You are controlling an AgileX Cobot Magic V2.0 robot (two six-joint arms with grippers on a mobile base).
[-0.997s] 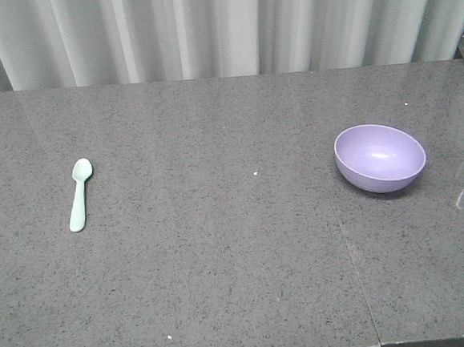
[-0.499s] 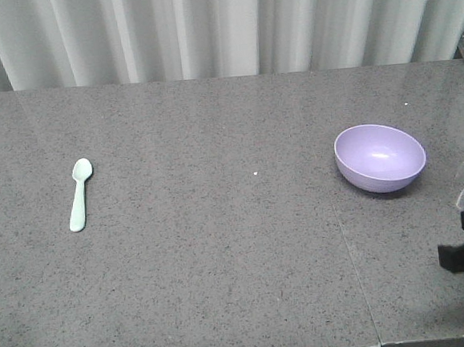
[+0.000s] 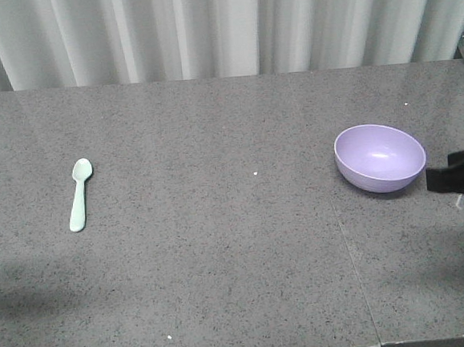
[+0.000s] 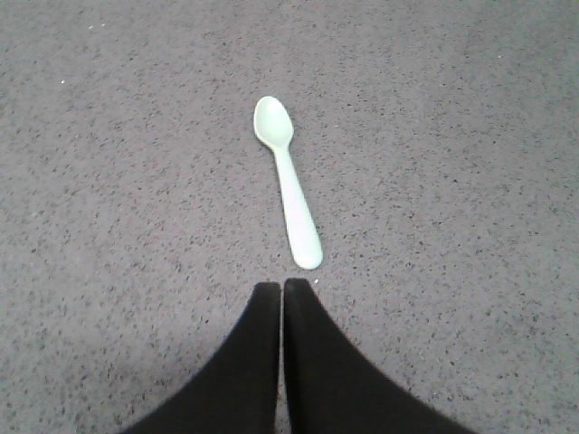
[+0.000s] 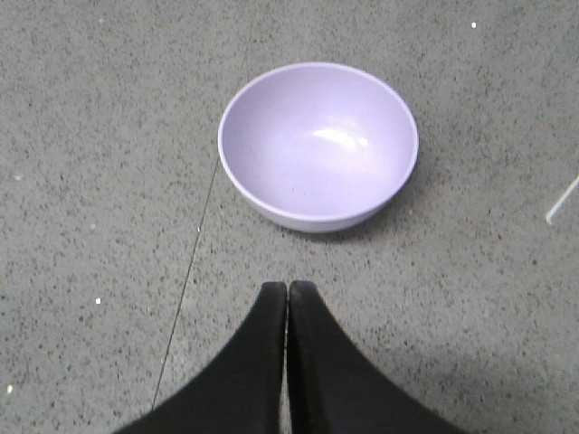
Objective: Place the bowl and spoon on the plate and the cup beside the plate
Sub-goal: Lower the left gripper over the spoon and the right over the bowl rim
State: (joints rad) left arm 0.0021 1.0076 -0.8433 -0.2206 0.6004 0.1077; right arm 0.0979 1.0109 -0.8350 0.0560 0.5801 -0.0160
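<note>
The left tool (image 4: pixel 282 285) is shut tight, tips pressed together and holding nothing; it hangs just short of the handle end of the spoon (image 4: pixel 288 194), which lies flat on the surface (image 3: pixel 238 245) with its scoop pointing away. The right tool (image 5: pixel 288 287) is likewise closed and bare, near the upright bowl (image 5: pixel 318 145) but apart from it. To reach well, I judge each tool must open first: the left just enough to straddle the thin handle and go right down to the surface (a flat spoon offers little to catch), the right to take the near rim, one finger inside. Spoon and bowl sit well apart with broad room between them; the bowl stands nearer the right edge, just right of a seam (image 5: pixel 185 271). Plate and cup are not in view
</note>
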